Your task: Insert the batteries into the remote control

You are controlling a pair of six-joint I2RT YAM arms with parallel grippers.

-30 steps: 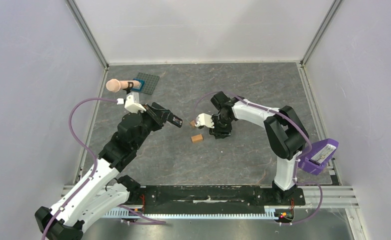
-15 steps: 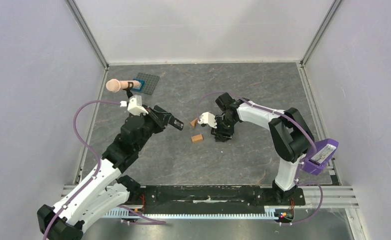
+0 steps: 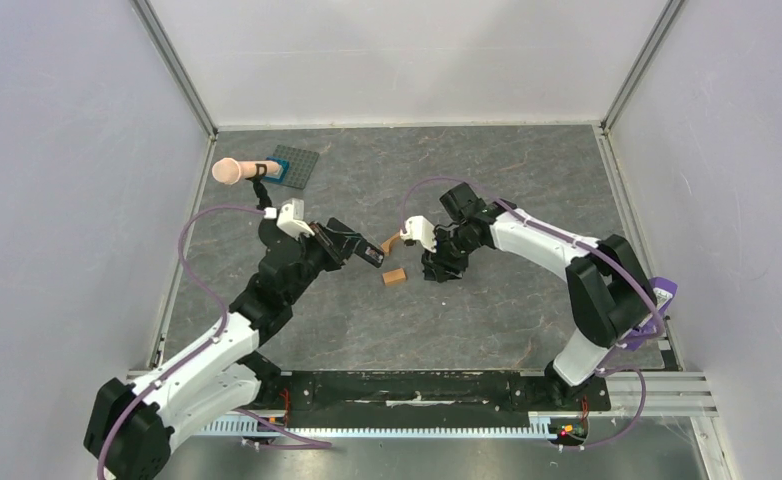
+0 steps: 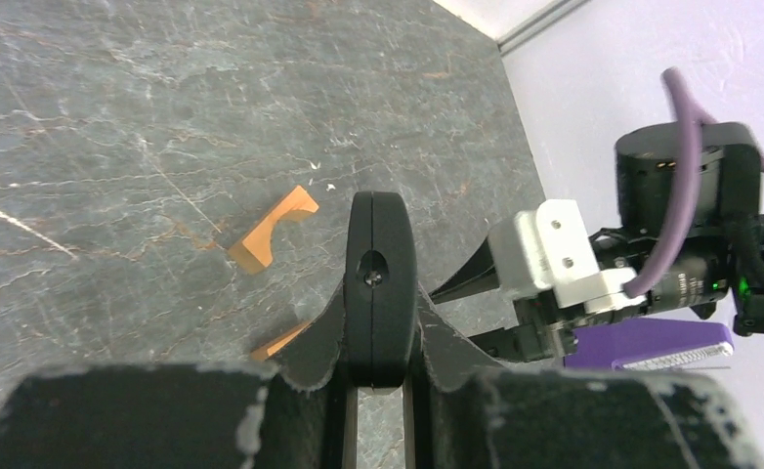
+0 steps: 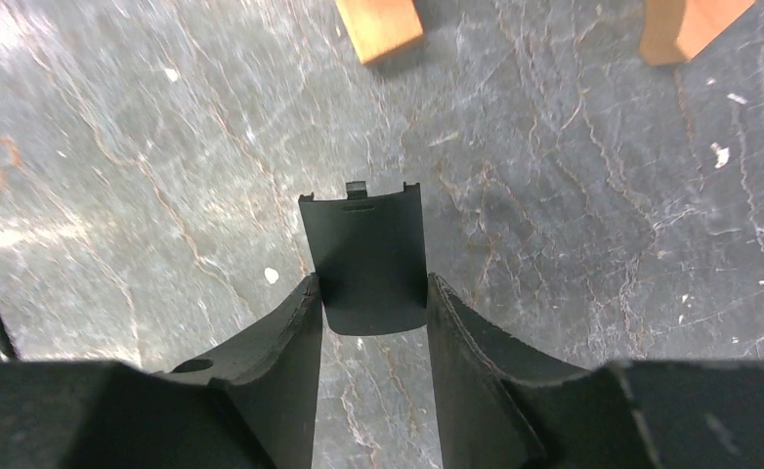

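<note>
STEP: lid's off, loading not begun | remote control (image 4: 379,264) held above the worktop (image 3: 487,190), just left of the orange blocks (image 3: 395,277), pinched edge-on in the left claw (image 4: 380,305) | right claw (image 5: 370,293) nips the short black cover (image 5: 363,244), just right of them (batteries nowhere in view) | NEXT, likely: park cover, fetch batteries.

remote control (image 4: 380,283): smooth black plastic | cover (image 5: 366,259): matt black plastic | block (image 4: 274,230): wood-like | table (image 4: 114,147): matt, veined

Bench colours: dark stone, orange, black.
Bench (image 3: 507,180) is dark grey, marbled with pale veins and rusty streaks. Two blocks (image 3: 395,277) orange. Remote control (image 4: 380,283) and short cover (image 5: 366,259) matt black. Studded plate (image 3: 297,165) grey, cylinder (image 3: 232,171) peach, cables (image 4: 673,88) purple.
</note>
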